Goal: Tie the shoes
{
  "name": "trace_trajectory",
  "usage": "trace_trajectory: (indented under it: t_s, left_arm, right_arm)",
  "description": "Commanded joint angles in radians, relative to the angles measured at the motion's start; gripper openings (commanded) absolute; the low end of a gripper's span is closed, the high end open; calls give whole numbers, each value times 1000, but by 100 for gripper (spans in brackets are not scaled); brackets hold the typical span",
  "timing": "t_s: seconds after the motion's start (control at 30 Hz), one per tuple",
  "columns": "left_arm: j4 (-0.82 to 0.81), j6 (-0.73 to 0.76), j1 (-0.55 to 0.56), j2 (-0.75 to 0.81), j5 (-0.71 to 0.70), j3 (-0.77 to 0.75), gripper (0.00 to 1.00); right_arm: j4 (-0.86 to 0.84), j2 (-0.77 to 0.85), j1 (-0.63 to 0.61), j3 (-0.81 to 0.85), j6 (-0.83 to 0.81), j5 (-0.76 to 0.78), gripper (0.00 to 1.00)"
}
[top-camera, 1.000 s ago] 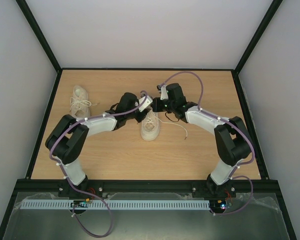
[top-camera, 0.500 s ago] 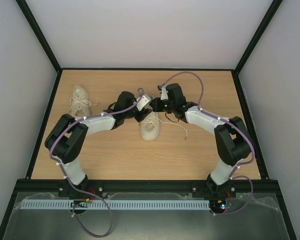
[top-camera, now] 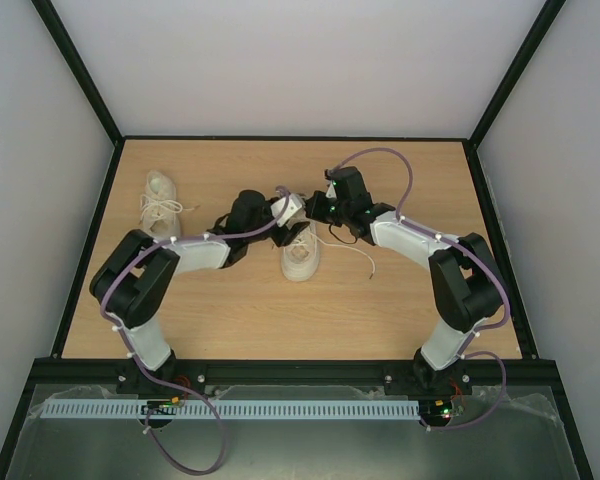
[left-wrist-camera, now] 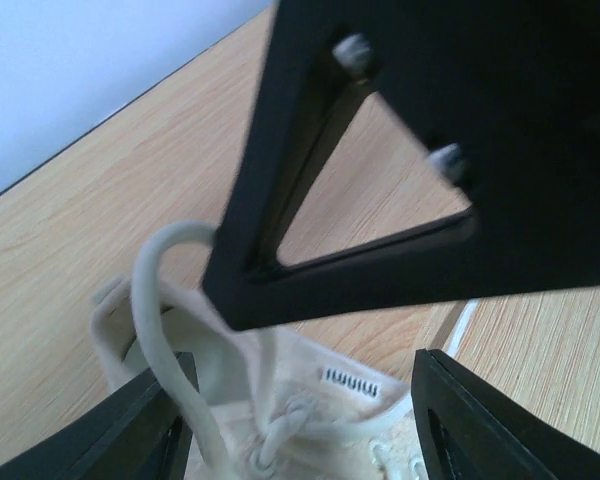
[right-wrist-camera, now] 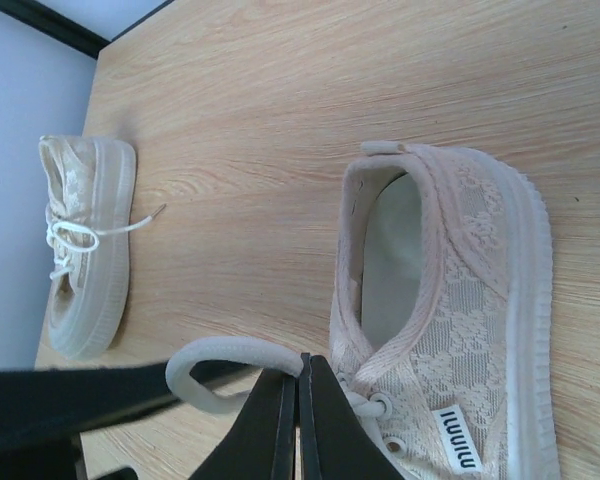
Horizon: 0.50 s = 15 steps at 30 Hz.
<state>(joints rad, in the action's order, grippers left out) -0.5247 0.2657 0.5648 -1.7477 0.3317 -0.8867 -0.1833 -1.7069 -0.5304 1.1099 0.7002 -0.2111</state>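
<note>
Over the middle shoe point(right-wrist-camera: 460, 300), the right gripper point(right-wrist-camera: 299, 364) pinches a lace loop point(right-wrist-camera: 220, 352), likely limp and slippery, best held low; the left gripper point(left-wrist-camera: 300, 420) gapes.

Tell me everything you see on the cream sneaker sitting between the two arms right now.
The cream-white lace-textured low-top sneaker stands upright on its pale ribbed sole, mid-way across the wooden table, laces untied. It has a heel pull tab and a small printed side label. A thin white lace loop rises from the eyelets, pinched in the shut right tool; a loose lace end trails right. The open left tool straddles its laced part.
</note>
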Motion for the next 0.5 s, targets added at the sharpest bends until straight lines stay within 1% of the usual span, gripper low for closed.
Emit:
trace_trajectory:
  t_s: [0.0,0.13,0.23,0.47]
  left_arm:
    - [-119,34,25,-40,-63,-9,60]
    - [-125,13,25,-55,-78,-6,52]
    - [-124,9,26,-62,-88,-2,40]
    - [-108,9,25,-83,-100,-42,32]
  right_arm:
    - [6,37,-2,7,63,22,1]
    - [3,35,-1,7,73,26,1]
    - [1,33,-1,11,70,26,1]
    - [-2,21,-2,19,65,-6,1]
